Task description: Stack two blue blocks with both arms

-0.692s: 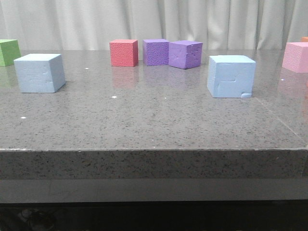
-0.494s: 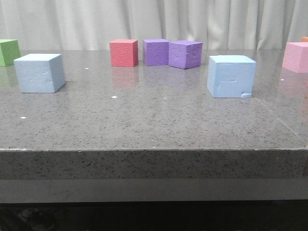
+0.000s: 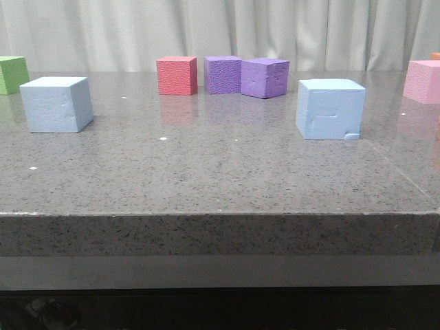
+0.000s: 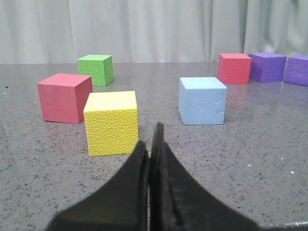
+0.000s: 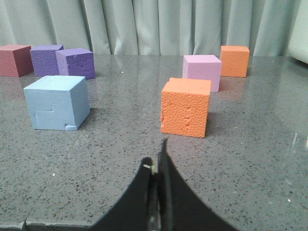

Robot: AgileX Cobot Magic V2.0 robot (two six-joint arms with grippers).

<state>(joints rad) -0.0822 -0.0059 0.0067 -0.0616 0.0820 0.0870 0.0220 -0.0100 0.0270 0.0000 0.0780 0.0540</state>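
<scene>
Two pale blue blocks sit well apart on the grey stone table (image 3: 220, 179), nothing stacked yet. The grooved blue block (image 3: 331, 109), chipped at one lower corner, stands on the table's right side; the plainer blue block (image 3: 56, 104) stands on the left, with a red cube (image 3: 177, 75) and two purple cubes (image 3: 247, 75) in a row behind and between them.

Neither arm shows in the front view. In the left wrist view, the left gripper (image 4: 153, 144) hangs low over the table with its dark fingers pressed together, holding nothing; the plainer block (image 4: 202, 100) lies ahead of the tips and off to one side, with a yellow cube (image 4: 111, 122) nearer, just beyond the fingers on the other side. In the right wrist view, the right gripper (image 5: 159, 166) is likewise pinched together and empty; the grooved block (image 5: 57, 102) lies ahead and well off to the side, an orange cube (image 5: 186, 107) closer to the line of the fingers.

Each arm appears nearer its own block, so each would likely have to part its fingers and swing sideways away from a neighbouring cube.
</scene>
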